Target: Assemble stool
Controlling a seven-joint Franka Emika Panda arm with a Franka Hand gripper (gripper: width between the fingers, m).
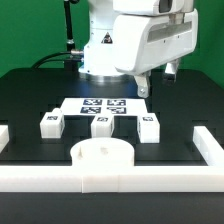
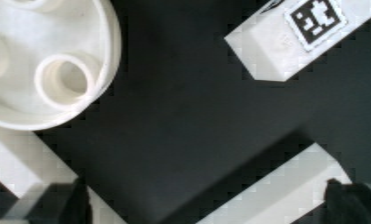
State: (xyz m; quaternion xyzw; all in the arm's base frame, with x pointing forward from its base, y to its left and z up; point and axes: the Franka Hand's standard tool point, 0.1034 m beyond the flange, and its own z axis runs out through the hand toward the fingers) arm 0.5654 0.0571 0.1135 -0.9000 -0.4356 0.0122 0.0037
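The round white seat lies flat near the front rail, and its sockets show in the wrist view. Three white legs with tags lie in a row behind it: one at the exterior view's left, one in the middle and one at the right. One tagged leg shows in the wrist view. My gripper hangs above the table, behind and above the right leg. In the wrist view the gripper is open and empty, its dark fingertips wide apart.
The marker board lies flat behind the legs. White border rails run along the front, the left and the right. Stretches of rail also show in the wrist view.
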